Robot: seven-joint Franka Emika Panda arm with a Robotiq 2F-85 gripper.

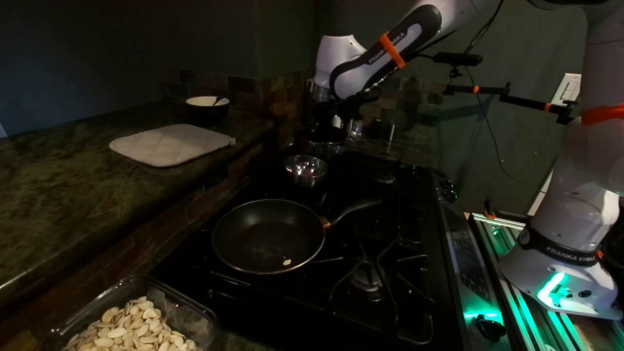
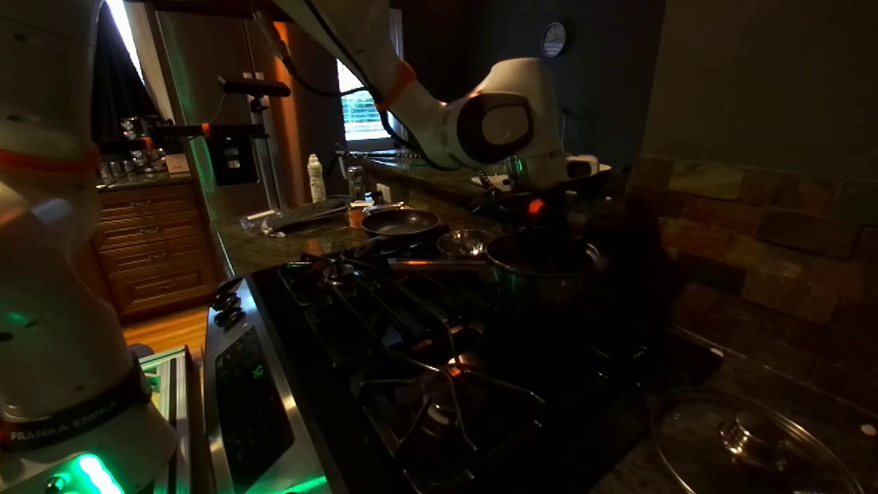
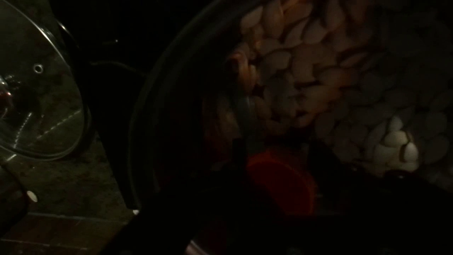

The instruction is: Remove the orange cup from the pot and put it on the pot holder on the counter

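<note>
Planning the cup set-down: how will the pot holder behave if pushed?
Probably soft and bendable: the pot holder looks quilted. Likely light, since it appears thin. Lying flat on the counter, it may slide rather than tip.

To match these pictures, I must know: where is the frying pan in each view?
In an exterior view: frying pan, below centre, slightly left.
In an exterior view: frying pan, slightly left of and above centre.
Wrist view: not seen.
Shared landmark: the pot, visible in all three views.

There is one each: orange cup (image 3: 283, 184), pot (image 2: 531, 280), pot holder (image 1: 173, 145), pan (image 1: 263, 231), lid (image 2: 746, 438).
</note>
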